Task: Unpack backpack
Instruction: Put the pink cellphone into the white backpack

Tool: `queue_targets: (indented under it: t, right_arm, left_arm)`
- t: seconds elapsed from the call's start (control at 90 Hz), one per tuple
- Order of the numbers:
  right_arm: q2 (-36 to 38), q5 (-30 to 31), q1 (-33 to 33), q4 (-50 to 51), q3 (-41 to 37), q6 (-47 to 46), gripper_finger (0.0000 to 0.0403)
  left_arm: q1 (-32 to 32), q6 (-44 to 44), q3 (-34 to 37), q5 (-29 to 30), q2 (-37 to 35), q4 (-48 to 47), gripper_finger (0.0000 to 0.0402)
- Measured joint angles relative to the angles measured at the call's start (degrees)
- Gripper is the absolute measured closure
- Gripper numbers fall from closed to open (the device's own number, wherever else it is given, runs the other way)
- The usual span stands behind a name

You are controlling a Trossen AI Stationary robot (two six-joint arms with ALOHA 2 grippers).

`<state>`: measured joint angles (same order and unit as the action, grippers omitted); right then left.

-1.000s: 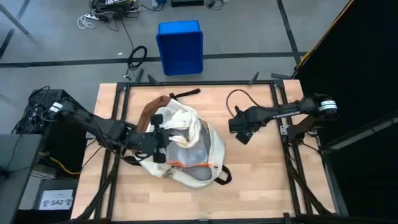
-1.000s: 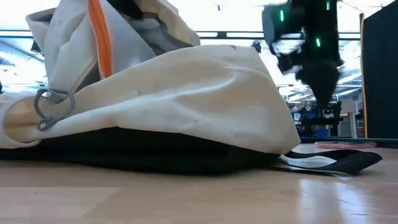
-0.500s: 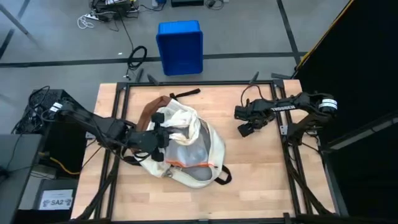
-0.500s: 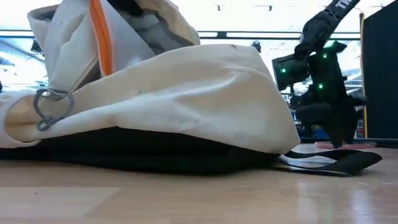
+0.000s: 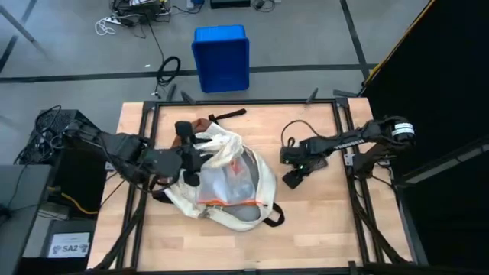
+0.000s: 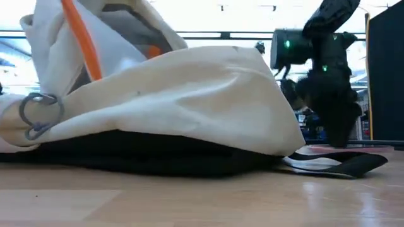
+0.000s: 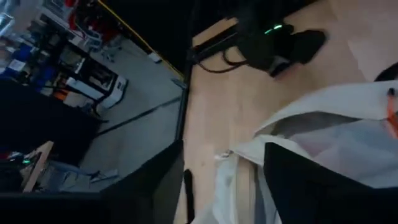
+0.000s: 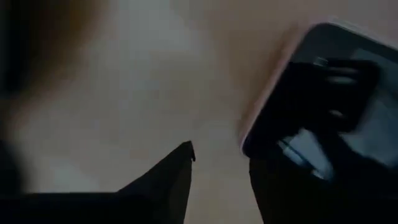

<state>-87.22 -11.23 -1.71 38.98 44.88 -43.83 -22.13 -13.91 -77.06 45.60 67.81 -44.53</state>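
Note:
The cream-white backpack [image 5: 252,179] lies flat on its dark back side in the middle of the table, its brown base [image 5: 200,124] toward the far edge. Its top opening gapes, and a clear orange-edged pouch [image 5: 229,183] shows inside. My left gripper [image 5: 191,156] is open around the cloth at the opening. My right gripper [image 5: 294,174] hangs open to the right of the backpack, fingers pointing down over a flat dark slab with a pink edge [image 8: 311,106] that lies on the wood. I cannot tell whether a finger touches the slab. My left gripper has the cream cloth edge of the backpack's opening [image 7: 239,165] between its two parted fingers, coming level from the table's left side. The cloth is lifted and bunched at the fingers, while the backpack's body stays on the table. One layer or several, I cannot tell.
A blue bin [image 5: 221,57] stands on the floor beyond the far edge. A dark strap loop [image 6: 341,165] trails from the backpack on the near right. Bare wood [image 5: 321,221] lies right of the backpack.
My left gripper has moved toward the far edge with the cloth, raising the opening's flap and widening the mouth; the backpack's body has stayed put. My right gripper swung briefly toward the far right, then came back toward the near edge over the dark slab.

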Motion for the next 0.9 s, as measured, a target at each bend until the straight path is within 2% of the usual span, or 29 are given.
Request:
queue_targets:
  t: [0.122, 0.211, 0.367, 0.478, 0.578, 0.811, 0.9]
  right_arm:
    - [0.1, -4.0, 4.6, -12.0, 0.1, 1.0, 0.0262]
    - [0.7, -4.2, 7.0, -15.5, 0.4, 1.8, 0.0257]
    - [1.3, 4.4, 9.6, -10.3, 3.6, 10.5, 0.0252]
    - [1.3, 10.9, 10.8, -4.9, 5.1, 17.7, 0.0248]
    - [1.3, 13.0, 11.1, 0.0, 5.5, 21.5, 0.0235]
    - [1.0, 13.7, 13.0, 4.5, 5.5, 23.3, 0.0152]
    - [1.0, 16.5, 13.9, 4.7, 5.5, 24.3, 0.0114]
  left_arm:
    - [0.0, -0.1, 0.1, -0.6, 0.0, 2.6, 0.0198]
    - [0.0, 0.6, 1.5, -4.9, 0.8, 5.4, 0.0198]
    - [0.0, 0.1, 4.8, -12.2, 4.9, 13.3, 0.0198]
    - [0.0, -0.7, 5.7, -14.3, 9.6, 17.3, 0.0198]
    - [0.0, -0.7, 5.7, -16.1, 14.3, 20.4, 0.0198]
    - [1.2, -4.2, 5.7, -18.5, 22.3, 27.1, 0.0198]
    - [3.4, -4.1, 5.7, -24.5, 23.3, 30.0, 0.0198]
